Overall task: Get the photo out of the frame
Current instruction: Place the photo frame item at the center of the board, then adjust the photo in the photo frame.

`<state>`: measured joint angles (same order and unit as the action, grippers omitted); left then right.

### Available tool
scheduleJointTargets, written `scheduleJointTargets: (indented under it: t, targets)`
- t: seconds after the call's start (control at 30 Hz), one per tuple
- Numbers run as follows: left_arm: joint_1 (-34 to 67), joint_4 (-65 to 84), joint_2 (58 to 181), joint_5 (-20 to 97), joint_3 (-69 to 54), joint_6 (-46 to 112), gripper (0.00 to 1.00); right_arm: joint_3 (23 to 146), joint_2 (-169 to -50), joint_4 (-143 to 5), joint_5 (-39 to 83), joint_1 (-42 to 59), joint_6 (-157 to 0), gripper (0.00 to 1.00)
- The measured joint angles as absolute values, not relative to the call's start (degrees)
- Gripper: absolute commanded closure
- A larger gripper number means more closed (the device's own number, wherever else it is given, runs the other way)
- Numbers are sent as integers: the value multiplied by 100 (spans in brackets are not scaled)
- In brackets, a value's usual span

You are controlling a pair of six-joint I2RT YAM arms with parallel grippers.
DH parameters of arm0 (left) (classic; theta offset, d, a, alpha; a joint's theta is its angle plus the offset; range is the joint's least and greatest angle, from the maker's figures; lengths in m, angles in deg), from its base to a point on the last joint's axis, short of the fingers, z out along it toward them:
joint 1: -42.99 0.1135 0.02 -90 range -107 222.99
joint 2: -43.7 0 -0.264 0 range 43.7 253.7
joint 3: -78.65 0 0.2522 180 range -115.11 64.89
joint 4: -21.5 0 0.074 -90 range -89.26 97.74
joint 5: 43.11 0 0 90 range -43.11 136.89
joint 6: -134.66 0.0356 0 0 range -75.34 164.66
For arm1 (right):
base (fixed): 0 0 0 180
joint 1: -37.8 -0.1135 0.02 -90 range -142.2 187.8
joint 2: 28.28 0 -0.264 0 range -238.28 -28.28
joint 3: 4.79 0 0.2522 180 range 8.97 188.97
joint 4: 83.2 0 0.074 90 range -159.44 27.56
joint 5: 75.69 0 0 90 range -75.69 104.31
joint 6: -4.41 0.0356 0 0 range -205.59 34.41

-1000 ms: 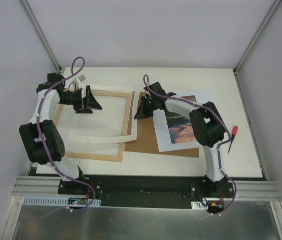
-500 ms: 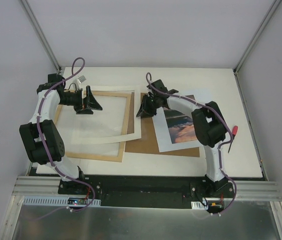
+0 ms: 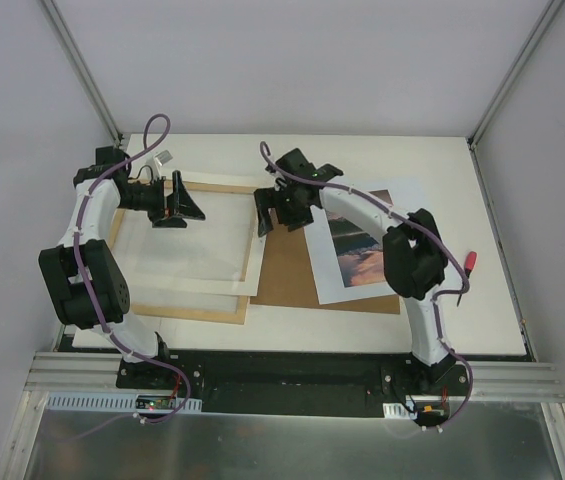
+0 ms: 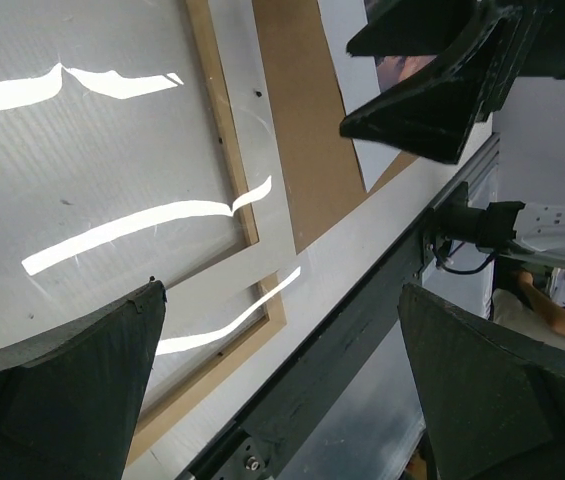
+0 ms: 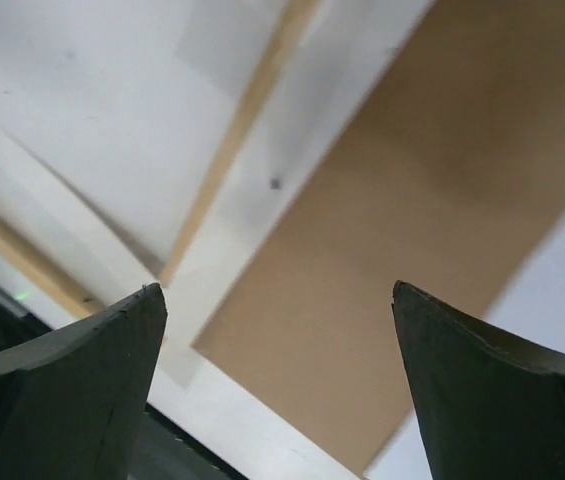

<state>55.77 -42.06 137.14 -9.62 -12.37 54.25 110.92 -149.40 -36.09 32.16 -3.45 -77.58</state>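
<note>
**Position of the task items.** The photo [image 3: 357,262] lay flat on the brown backing board [image 3: 282,272], on the right half of the surface [image 3: 462,330]. It was apart from the frame [image 3: 192,313], which lay on the left half with the white mat [image 3: 197,284] over it. By this layout the photo appeared to be already out of the frame.

**Governing relation.** The photo lay to the right of the right claw [image 3: 274,210] and slightly nearer the arm bases. Its long axis ran near to far, tilted a little. The right forearm crossed over its far part. The right arm was the nearer of the 2.

**Claw state.**
1. Right claw: jaws wide apart, nothing between them, above the seam between frame and backing board.
2. Left claw [image 3: 180,208]: jaws wide apart, empty, above the far part of the frame.

**Markings.** No brand, label or readable writing was visible in any view.
</note>
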Motion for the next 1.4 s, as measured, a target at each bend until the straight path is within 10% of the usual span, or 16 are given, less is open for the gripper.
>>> scheduleJointTargets:
  t: [0.7, 1.4]
  targets:
    - [2135, -2613, 15629, 301, -2607, 3886, 1, 10740, -13779, -1998, 2853, 4654, -10820, 4]
    - [629, -1957, 17098, 2658, -3630, 2232, 1, 11204, -15460, -1581, 3419, 5757, -11316, 4]
